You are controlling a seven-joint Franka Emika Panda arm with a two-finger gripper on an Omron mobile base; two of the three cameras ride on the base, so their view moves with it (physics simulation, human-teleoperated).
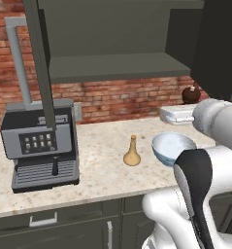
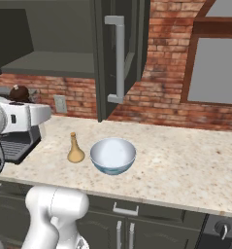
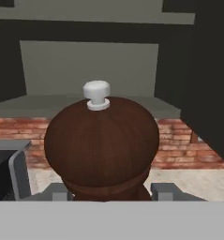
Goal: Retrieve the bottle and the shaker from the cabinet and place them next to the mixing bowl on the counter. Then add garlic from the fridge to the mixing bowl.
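Observation:
My gripper (image 3: 106, 196) is shut on the shaker (image 3: 101, 145), a dark brown wooden mill with a small white knob. I hold it upright in the air, in front of the open cabinet (image 1: 112, 65). The base views show the shaker (image 1: 190, 94) (image 2: 19, 92) just above my white hand. The tan bottle (image 1: 132, 151) (image 2: 75, 150) stands on the counter directly left of the mixing bowl (image 1: 172, 148) (image 2: 112, 154), a short gap apart. The cabinet shelf (image 2: 49, 63) is bare. The fridge and the garlic are out of view.
A grey coffee machine (image 1: 40, 143) stands at the counter's left end. The cabinet's doors (image 1: 40, 63) (image 2: 120, 53) hang open on both sides of the shelf. A brick wall runs behind the counter, and a window (image 2: 214, 68) is at the right.

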